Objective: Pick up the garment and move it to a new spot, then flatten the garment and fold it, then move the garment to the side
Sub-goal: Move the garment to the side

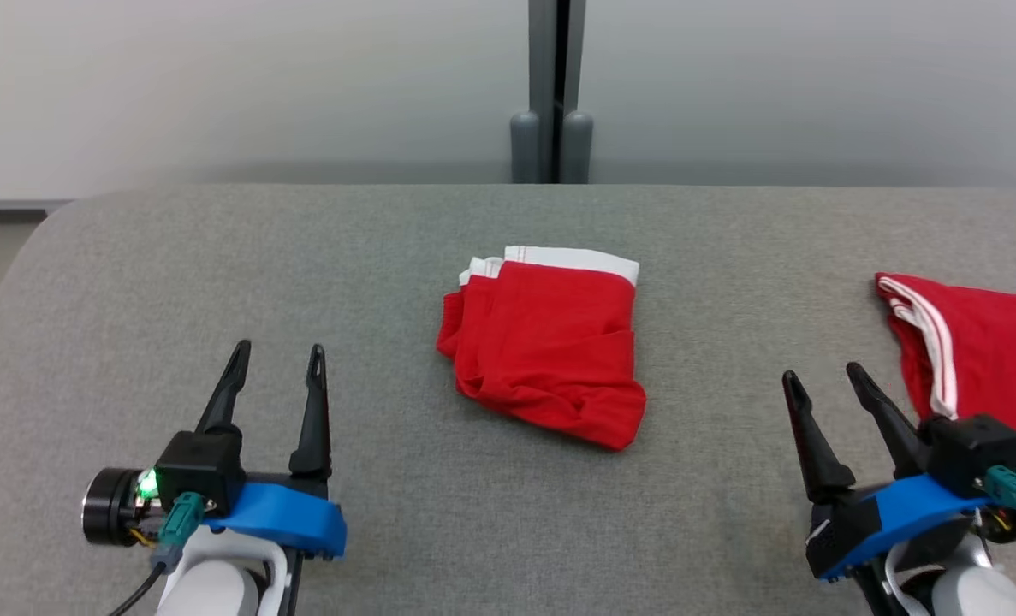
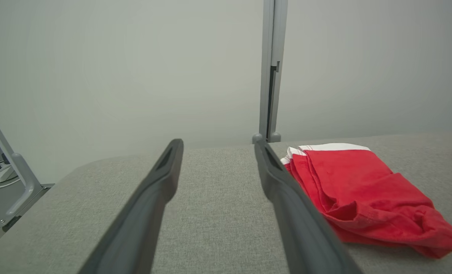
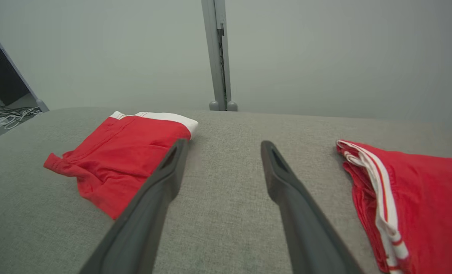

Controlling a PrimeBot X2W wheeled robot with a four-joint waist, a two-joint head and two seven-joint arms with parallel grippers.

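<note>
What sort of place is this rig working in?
Probably a lab or office test bay: a grey fabric-covered table, pale partition panels joined by a grey post, and loose cables on the floor beside it.

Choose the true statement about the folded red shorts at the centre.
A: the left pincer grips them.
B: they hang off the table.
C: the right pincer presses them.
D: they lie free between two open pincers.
D: the folded red shorts lie on the grey table, the left pincer and right pincer both open and clear of them.
</note>
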